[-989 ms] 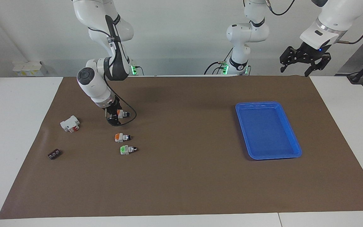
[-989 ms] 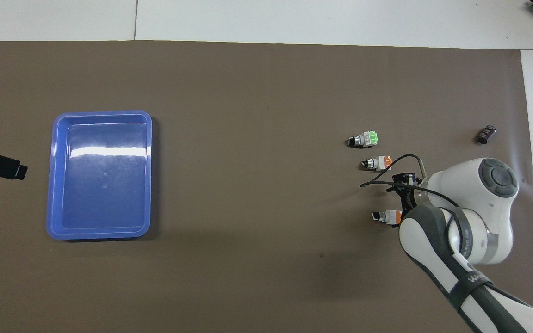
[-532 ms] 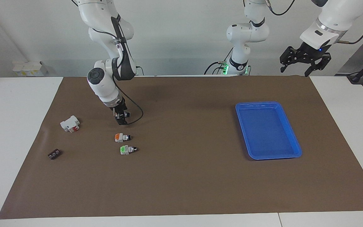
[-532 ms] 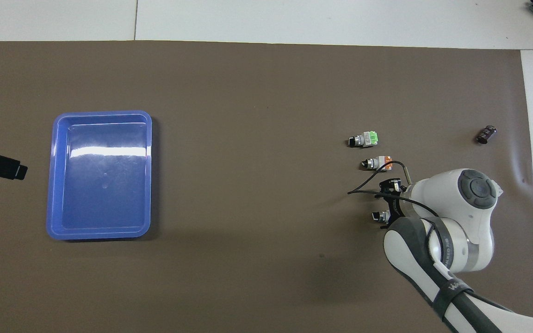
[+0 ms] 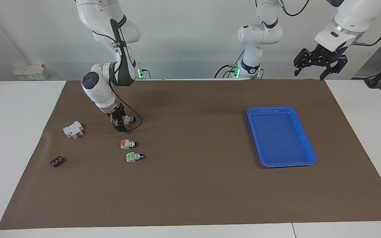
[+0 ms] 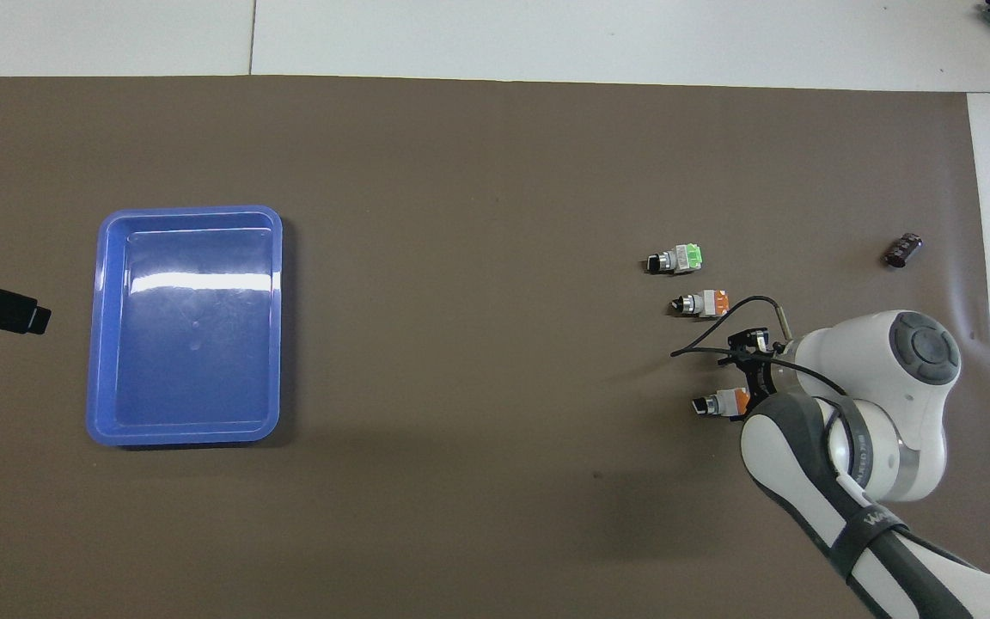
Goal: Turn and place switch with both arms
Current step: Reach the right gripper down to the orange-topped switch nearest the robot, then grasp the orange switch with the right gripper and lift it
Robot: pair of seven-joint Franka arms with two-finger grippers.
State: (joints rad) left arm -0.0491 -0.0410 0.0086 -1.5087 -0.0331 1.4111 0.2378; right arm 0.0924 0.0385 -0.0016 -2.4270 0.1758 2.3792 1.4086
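The right gripper [image 5: 120, 119] is low over the brown mat [image 5: 190, 185] at the right arm's end of the table, and an orange-ended switch [image 5: 128, 119] sits right at its fingers — whether those fingers are clamped on it or merely beside it, I cannot tell from either view. In the overhead view that switch [image 6: 721, 403] shows with its black knob pointing toward the left arm's end, its orange block tucked against the gripper [image 6: 751, 384].

A second orange switch [image 5: 128, 143] lies on the mat a little farther from the robots, untouched, and just beside it, farther still, is the green-ended switch [image 5: 134, 156]. Both point their knobs the same way.

Toward the right arm's edge of the mat sits a white and red block [image 5: 73, 129], with a small dark part [image 5: 57, 161] farther out.

The left gripper [image 5: 319, 62] hangs high over the mat's corner at the left arm's end, fingers spread apart, holding nothing — that arm waits. The blue tray [image 5: 304, 152] lies on the mat at that end, well apart from the switches.
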